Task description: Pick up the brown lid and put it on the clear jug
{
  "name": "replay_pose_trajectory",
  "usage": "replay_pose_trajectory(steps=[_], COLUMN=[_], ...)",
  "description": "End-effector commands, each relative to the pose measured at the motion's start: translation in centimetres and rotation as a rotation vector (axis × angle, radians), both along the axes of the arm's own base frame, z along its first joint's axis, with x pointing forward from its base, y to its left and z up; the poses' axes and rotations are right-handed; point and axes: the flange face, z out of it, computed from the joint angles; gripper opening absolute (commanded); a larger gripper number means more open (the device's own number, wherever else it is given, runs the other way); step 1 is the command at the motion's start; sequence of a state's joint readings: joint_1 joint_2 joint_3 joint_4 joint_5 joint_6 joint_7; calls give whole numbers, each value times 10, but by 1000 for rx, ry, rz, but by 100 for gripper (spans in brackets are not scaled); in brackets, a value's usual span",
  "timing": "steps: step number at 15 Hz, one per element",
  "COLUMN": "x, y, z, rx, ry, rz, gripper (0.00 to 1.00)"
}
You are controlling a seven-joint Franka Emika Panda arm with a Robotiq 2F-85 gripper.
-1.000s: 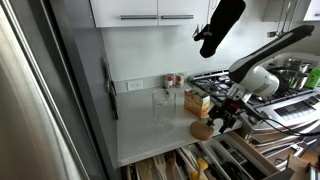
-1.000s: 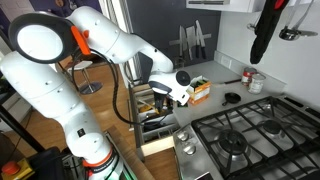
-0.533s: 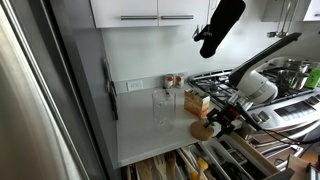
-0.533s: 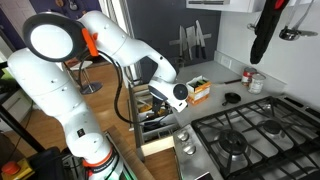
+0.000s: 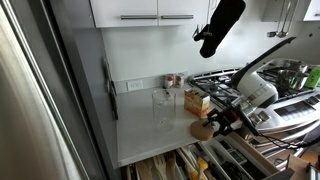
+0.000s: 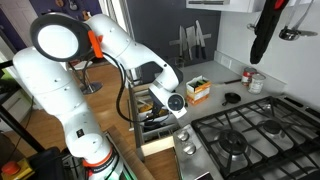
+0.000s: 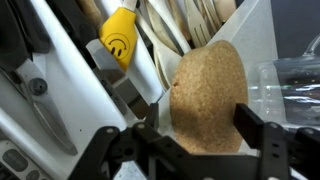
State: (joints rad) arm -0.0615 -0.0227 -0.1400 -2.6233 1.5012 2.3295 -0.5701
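Plainly, the relation that matters is the brown lid [image 7: 205,90] to the hand [image 7: 190,136]. In the wrist view the cork disc sits between the two dark fingers [image 7: 268,132], so the hand straddles it and does not stand off to one side. The jaws are apart and not yet clamped. The finger at three o'clock looks to be at the lid's rim or touching it, while the one at nine o'clock has bare white desk [image 7: 150,172] between itself and the disc. The lid is round, so we see no long axis to line up with; any grip across its width should serve. It lies flat near the desk's front edge, with the open drawer of wooden utensils [image 7: 190,20] just beyond it at twelve o'clock. The clear jug [image 7: 296,78] shows at two o'clock from the lid in that view. In an exterior view the jug [image 5: 163,107] stands upright at about ten o'clock from the lid [image 5: 203,129], near it but apart, with the orange carton [image 5: 197,101] close by. The hand [image 5: 222,121] is low over the desk, and the white arm [image 5: 258,85] reaches in from three o'clock, wrist bent downward. We judge the carry will be a short lift towards ten o'clock.
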Motion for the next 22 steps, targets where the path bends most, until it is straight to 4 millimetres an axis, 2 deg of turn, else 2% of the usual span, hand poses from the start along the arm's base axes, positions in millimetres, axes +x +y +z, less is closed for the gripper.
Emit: replay_pose_trajectory(steps=[1, 3, 5, 9, 15, 19, 22], x=[-3, -5, -8, -9, -6, 4, 10], y=[-2, -1, -1, -1, 4, -1, -5], z=[-8, -8, -5, 0, 25, 44, 46], rx=[6, 21, 35, 31, 25, 29, 25], ry=[-21, -28, -37, -44, -90, -167, -195], rz=[-54, -70, -74, -57, -23, -33, -29], gripper=[50, 47, 39, 38, 38, 38, 38])
